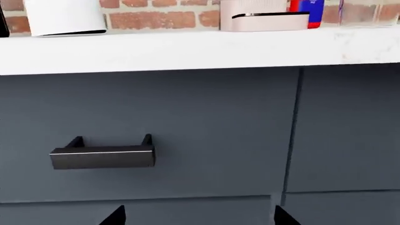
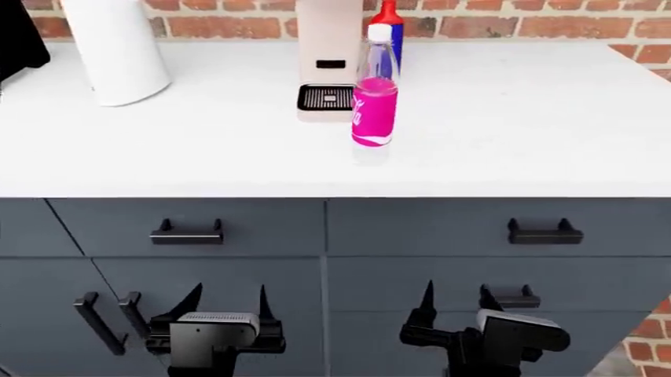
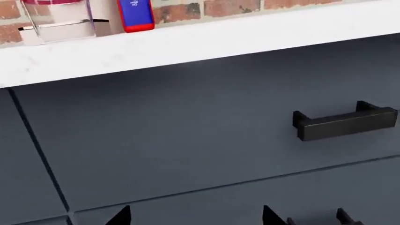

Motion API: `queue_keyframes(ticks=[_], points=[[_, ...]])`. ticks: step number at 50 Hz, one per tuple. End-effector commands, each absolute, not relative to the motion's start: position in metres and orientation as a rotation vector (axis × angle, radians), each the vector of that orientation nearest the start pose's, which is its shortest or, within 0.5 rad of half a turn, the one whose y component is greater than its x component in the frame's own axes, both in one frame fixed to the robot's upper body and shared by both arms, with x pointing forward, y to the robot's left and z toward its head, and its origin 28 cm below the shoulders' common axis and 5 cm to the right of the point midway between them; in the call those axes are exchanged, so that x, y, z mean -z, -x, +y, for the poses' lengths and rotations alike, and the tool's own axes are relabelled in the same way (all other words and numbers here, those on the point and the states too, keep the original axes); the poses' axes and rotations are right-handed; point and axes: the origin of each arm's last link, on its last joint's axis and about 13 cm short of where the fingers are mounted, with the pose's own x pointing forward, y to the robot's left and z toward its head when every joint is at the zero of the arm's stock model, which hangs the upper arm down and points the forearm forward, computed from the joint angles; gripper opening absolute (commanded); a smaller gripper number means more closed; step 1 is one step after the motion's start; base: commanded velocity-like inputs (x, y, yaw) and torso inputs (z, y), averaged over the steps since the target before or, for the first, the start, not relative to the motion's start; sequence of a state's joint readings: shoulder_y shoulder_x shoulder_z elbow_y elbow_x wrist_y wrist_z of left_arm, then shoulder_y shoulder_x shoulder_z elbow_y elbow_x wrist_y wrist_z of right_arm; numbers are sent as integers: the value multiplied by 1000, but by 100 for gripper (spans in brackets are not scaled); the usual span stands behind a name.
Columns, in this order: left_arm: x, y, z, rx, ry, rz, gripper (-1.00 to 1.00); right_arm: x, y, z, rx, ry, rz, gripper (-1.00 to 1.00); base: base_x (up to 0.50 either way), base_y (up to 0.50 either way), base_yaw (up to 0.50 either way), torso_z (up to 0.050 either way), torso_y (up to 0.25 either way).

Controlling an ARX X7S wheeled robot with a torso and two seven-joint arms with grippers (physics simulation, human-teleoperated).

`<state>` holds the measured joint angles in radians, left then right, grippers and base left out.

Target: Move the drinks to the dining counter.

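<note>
The clear bottle [image 2: 375, 90] with magenta label and white cap is stood upright on the white surface [image 2: 524, 133], just in front and to the right of a beige machine [image 2: 328, 59] with a black grille tray. The red bottle [image 2: 389, 31] with the blue label is tucked behind it, right beside the machine, up against the brick wall [image 2: 524, 23]. A white jug-like thing [image 2: 115, 49] is parked off to the left. Down below, both claws are held low in front of the dark grey drawers [image 2: 188, 228], well away from the bottles: left claw [image 2: 225, 302] spread apart and holding nothing, right claw [image 2: 456, 302] likewise spread and holding nothing
</note>
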<state>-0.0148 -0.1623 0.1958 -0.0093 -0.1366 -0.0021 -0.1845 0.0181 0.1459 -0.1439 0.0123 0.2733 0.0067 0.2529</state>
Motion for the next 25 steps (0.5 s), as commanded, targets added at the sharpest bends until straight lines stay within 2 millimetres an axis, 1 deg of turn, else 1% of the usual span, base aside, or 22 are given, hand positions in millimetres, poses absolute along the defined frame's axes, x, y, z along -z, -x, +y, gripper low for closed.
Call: queue_keyframes(ticks=[1, 12, 13, 14, 15, 16, 17, 18, 19, 20, 21, 25], points=[[-11, -209, 206, 8, -31, 22, 100, -12, -211, -100, 111, -110, 49, 100, 39, -500, 0, 0, 0], [-12, -208, 207, -1, -17, 29, 100, -11, -212, -99, 101, -95, 61, 100, 35, -500, 0, 0, 0], [-13, -207, 207, -2, -20, 26, 100, -13, -211, -98, 80, -97, 40, 100, 35, -492, 0, 0, 0], [-14, -207, 208, -2, -7, 27, 100, -13, -210, -98, 82, -107, 43, 100, 0, 0, 0, 0, 0], [-20, -203, 211, -3, -12, 14, 100, -15, -208, -98, 75, -111, 44, 100, 0, 0, 0, 0, 0], [-23, -202, 212, -2, -18, 5, 100, -20, -207, -100, 78, -114, 38, 100, 0, 0, 0, 0, 0], [-35, -200, 216, 7, 30, -9, 100, -26, -205, -101, 72, -116, 33, 100, 0, 0, 0, 0, 0], [-49, -198, 220, -2, 8, -28, 100, -35, -205, -104, 74, -107, 28, 100, 0, 0, 0, 0, 0], [-56, -197, 222, 5, 2, -39, 100, -44, -204, -106, 70, -98, 21, 100, 0, 0, 0, 0, 0], [-75, -194, 228, 11, -20, -76, 100, -59, -202, -111, 72, -56, -5, 100, 0, 0, 0, 0, 0], [-90, -193, 233, 20, -27, -90, 100, -73, -200, -116, 71, -63, -27, 100, 0, 0, 0, 0, 0], [-137, -191, 250, 21, -28, -157, 100, -111, -192, -130, 100, -43, -48, 100, 0, 0, 0, 0, 0]])
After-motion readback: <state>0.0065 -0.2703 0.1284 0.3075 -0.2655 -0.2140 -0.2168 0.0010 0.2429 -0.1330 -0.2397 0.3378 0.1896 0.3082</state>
